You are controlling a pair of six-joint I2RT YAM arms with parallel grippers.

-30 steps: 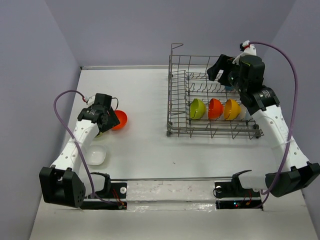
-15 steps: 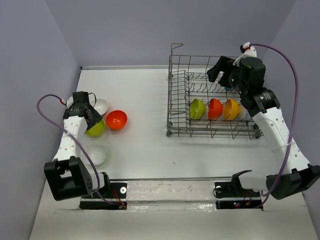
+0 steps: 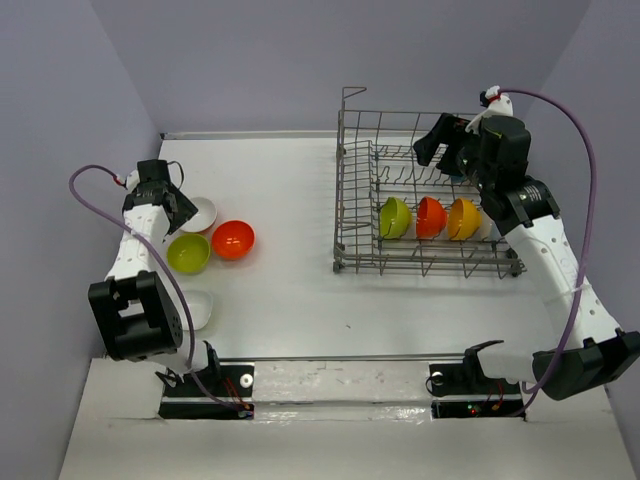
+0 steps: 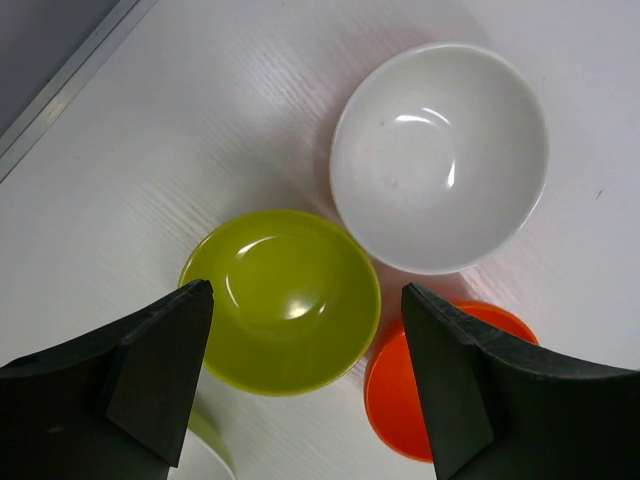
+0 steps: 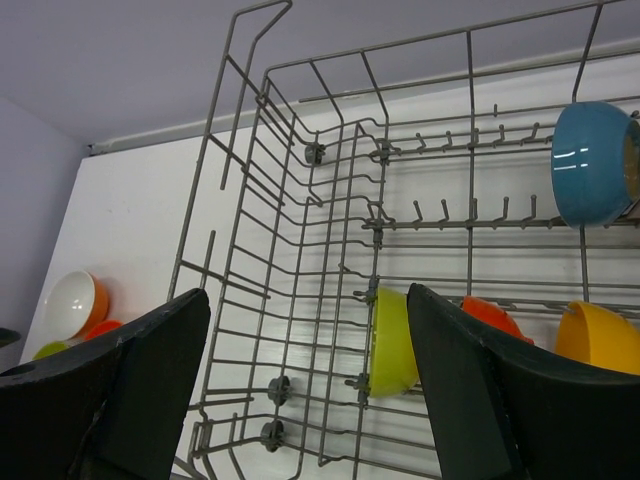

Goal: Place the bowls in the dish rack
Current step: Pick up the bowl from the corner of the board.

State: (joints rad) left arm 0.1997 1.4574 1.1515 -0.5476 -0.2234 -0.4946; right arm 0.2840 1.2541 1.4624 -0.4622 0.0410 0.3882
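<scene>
On the table at the left lie a lime green bowl (image 3: 188, 252), a round white bowl (image 3: 203, 213), a red-orange bowl (image 3: 233, 239) and a squarish white bowl (image 3: 195, 310). My left gripper (image 3: 165, 195) hangs open above them. In the left wrist view the left gripper (image 4: 305, 292) brackets the lime green bowl (image 4: 282, 300), with the round white bowl (image 4: 440, 155) beyond it. The dish rack (image 3: 345, 200) holds lime (image 3: 395, 216), red-orange (image 3: 430, 216) and orange-yellow (image 3: 463, 218) bowls on edge. My right gripper (image 3: 432, 148) hovers open and empty over the rack (image 5: 372, 222); a blue bowl (image 5: 592, 163) stands in its back row.
The side wall stands close to the left of the left arm. The rack's tall grid sides stand below the right gripper (image 5: 310, 295). Bare white table lies between the loose bowls and the rack.
My left arm has swung left and toward the back, uncovering the lime green bowl. The right arm has hardly moved.
</scene>
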